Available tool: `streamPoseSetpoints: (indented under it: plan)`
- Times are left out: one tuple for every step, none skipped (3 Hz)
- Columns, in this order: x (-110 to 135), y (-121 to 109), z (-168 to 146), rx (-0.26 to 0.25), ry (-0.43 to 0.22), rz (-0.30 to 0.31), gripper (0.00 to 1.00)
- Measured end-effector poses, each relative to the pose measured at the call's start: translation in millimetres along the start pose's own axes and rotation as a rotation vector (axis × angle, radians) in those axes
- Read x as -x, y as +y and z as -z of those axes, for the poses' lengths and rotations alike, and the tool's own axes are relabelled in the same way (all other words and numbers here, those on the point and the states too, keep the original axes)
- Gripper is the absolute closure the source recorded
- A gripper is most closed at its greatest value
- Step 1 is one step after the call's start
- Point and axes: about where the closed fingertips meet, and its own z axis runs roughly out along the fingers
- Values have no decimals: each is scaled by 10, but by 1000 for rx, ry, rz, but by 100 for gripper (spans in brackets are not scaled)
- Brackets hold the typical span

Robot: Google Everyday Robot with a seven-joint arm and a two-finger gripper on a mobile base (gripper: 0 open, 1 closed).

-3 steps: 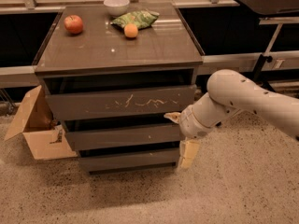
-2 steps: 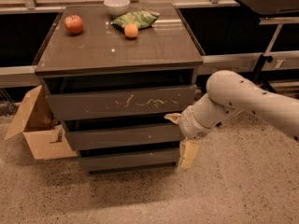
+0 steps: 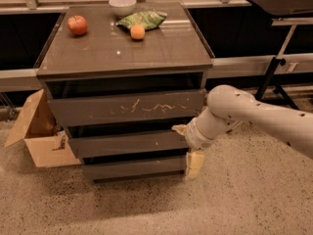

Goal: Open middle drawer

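You are holding the wide-spread gripper at the right end of the middle drawer, likely needing next to grip and pull outward.

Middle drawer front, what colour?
Middle drawer: dark grey-brown, nearly plain; camera view. Gripper at its right end.

Three drawers: top drawer, middle drawer, bottom drawer. One apple, one orange, one bowl, one bag, one cardboard box. One gripper, at the middle drawer's right end.
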Motion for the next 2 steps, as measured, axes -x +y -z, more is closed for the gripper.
streamPoseSetpoints:
  plan:
    - [-319, -218, -392, -6, 17, 14, 0]
    - [-861, -854, -1154, -8, -10, 9, 0]
